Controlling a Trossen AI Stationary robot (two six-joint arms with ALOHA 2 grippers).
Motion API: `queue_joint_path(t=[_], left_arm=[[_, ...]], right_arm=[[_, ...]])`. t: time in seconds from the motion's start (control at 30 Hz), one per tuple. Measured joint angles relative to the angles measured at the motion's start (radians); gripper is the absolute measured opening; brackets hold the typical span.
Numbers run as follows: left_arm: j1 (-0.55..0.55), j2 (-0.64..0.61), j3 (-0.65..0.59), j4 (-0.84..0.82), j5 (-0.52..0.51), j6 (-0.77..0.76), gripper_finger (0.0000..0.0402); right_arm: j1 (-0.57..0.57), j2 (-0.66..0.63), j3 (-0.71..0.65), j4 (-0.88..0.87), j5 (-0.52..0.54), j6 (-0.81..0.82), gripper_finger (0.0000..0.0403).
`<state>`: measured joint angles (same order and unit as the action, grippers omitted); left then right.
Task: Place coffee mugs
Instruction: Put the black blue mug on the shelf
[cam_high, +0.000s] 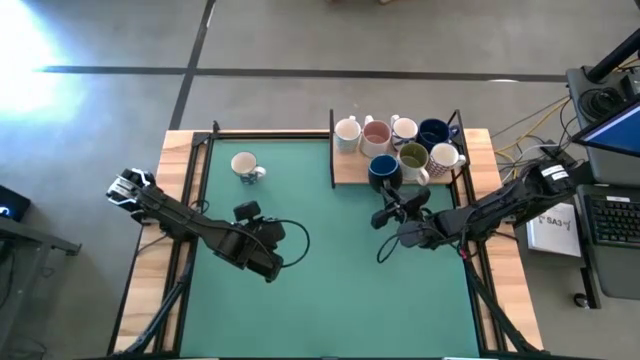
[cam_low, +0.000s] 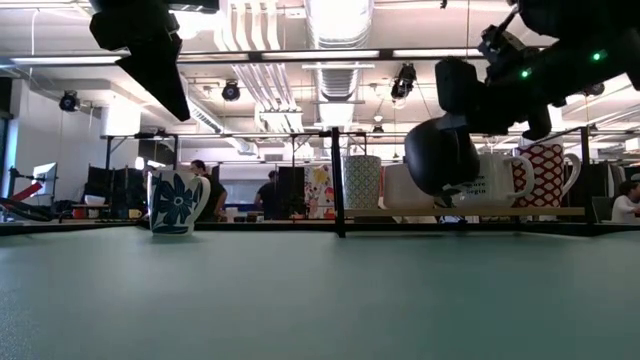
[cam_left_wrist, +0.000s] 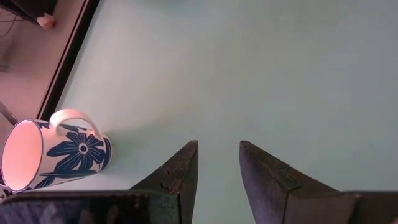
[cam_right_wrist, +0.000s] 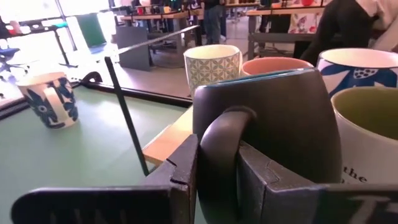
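The dark blue mug (cam_right_wrist: 273, 124) is held in the air at the near edge of the wooden tray (cam_high: 345, 175), beside the other mugs (cam_high: 405, 140). The right gripper (cam_right_wrist: 217, 171) pinches its handle. One flowered mug (cam_high: 245, 166) stands alone, far left on the table (cam_high: 330, 290). The left gripper (cam_left_wrist: 217, 171) hangs partly open, holding nothing.

Green table mat (cam_high: 330, 280): matt, smooth. Wooden rack (cam_high: 345, 170): pale, bare wood. Dark mug (cam_right_wrist: 273, 124) in right gripper (cam_right_wrist: 214, 168): satin glaze, soft sheen. Blue-flowered mug (cam_left_wrist: 53, 155): glossy white ceramic. Olive-lined mug (cam_right_wrist: 367, 143): glossy, smooth. Gripper fingers (cam_left_wrist: 180, 177): matt black, probably plastic, edges scuffed. Thin black rail (cam_right_wrist: 127, 118): likely metal.
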<state>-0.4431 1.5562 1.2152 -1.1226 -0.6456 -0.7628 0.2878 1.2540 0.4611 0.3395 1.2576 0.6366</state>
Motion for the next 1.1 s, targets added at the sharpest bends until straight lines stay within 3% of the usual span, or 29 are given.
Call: queue_joint_path(t=[0.4,0.7,1.1], left_arm=[[0.000,0.000,0.000,0.000,0.000,0.000,0.0100],[0.000,0.000,0.000,0.003,0.000,0.012,0.0100],[0.000,0.000,0.000,0.004,-0.001,0.013,0.0100]], right_arm=[[-0.040,0.126,0.022,0.147,0.000,-0.016,0.0059],[-0.072,0.168,0.097,0.231,0.000,-0.188,0.0059],[-0.148,0.261,0.112,0.339,-0.034,-0.186,0.0059]])
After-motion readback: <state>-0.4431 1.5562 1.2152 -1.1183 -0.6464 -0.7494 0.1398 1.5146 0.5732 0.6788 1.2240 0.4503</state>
